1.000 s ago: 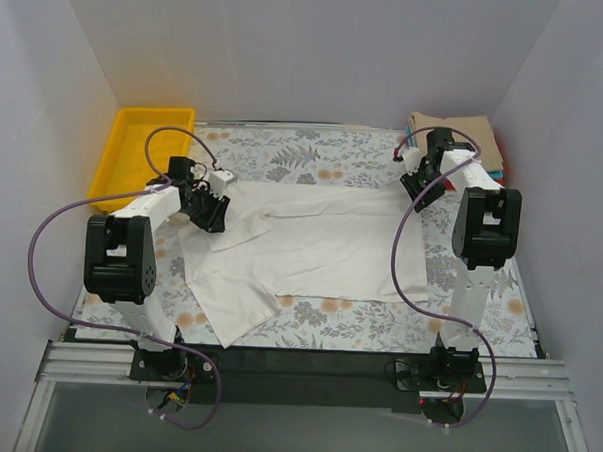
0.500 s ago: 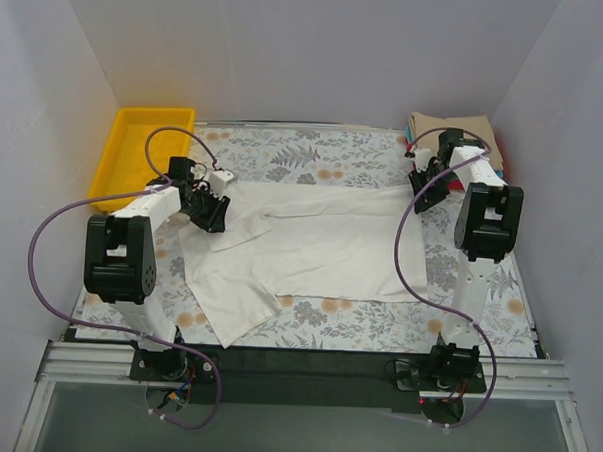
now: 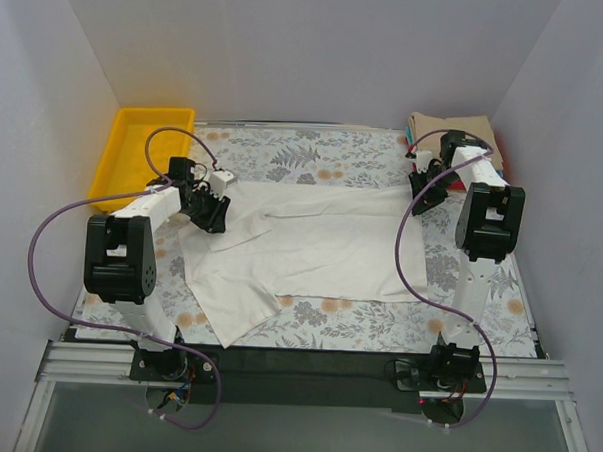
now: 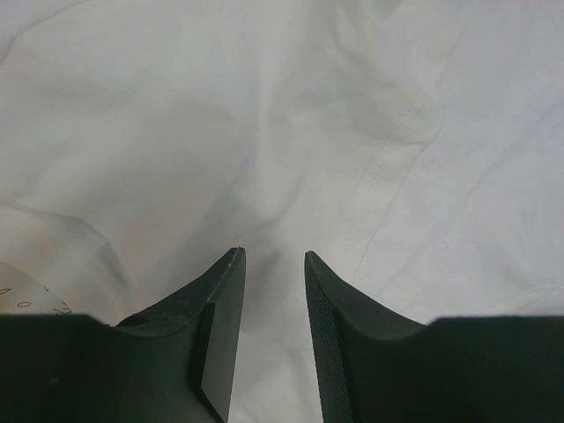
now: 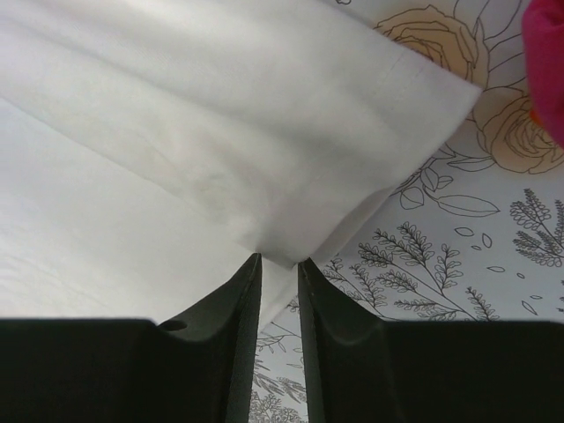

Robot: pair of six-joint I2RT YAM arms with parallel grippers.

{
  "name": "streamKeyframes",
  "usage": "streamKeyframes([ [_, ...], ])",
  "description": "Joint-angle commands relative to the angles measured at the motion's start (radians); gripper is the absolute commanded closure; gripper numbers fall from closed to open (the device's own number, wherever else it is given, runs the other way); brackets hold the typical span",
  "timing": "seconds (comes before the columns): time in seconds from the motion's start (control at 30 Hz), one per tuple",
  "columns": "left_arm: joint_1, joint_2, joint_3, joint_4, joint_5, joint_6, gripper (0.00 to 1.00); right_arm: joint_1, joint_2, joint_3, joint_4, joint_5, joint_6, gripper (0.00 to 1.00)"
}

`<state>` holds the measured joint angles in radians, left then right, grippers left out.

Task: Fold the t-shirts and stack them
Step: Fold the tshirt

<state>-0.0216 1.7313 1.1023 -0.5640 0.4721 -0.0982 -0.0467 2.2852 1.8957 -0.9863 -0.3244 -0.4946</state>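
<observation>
Currently, at the far left corner of the table (image 3: 315,157), a yellow tray (image 3: 150,144) stands clear of the work and takes no part in this step.

Left gripper (image 3: 214,214): positioned low on the left portion of the white t-shirt (image 3: 321,247), near its far left edge. The wrist view shows the fingers a little apart, with white cloth filling the gap. Whether cloth is actually pinched cannot be told.

White t-shirt: lies spread across the middle of the table, mostly flat. One flap trails toward the near left edge. No fold into a flat rectangle has been completed.

Right gripper (image 3: 423,199): positioned at the far right corner of the white t-shirt. The wrist view shows the fingers nearly together, still closing at the cloth's edge, with the cloth corner lying free beyond them. Judged as not yet a firm hold on the cloth.

Folded stack (image 3: 466,128): rests at the far right corner of the table, just beyond the right gripper, tan shirt on top. The shirts beneath show only as thin edges.

Progress assessment:
- Done: several t-shirts folded and stacked.
- In hand: the first fold of the white t-shirt, apparently starting from its far edge.
- Left: all remaining folds, then transfer onto the folded stack
</observation>
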Motion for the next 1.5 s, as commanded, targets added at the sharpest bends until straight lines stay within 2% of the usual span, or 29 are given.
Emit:
streamKeyframes([
  [0.0,-0.003,-0.013,-0.002,0.016,0.025,0.000,0.67,-0.007,-0.007,0.029,-0.032,-0.035,0.011,0.75],
  [0.23,-0.003,-0.010,-0.002,0.016,0.025,0.000,0.67,-0.008,-0.004,0.040,-0.035,-0.030,0.011,0.88],
  [0.33,-0.003,-0.009,-0.002,0.018,0.025,0.000,0.67,-0.012,-0.004,0.043,-0.035,-0.022,0.010,0.99],
  [0.97,-0.003,-0.018,-0.002,0.012,0.016,0.008,0.67,-0.041,-0.095,0.019,-0.086,-0.033,-0.025,0.99],
  [1.47,-0.003,-0.027,-0.007,0.006,0.011,0.014,0.67,-0.056,-0.125,-0.105,-0.097,0.004,-0.073,0.99],
])
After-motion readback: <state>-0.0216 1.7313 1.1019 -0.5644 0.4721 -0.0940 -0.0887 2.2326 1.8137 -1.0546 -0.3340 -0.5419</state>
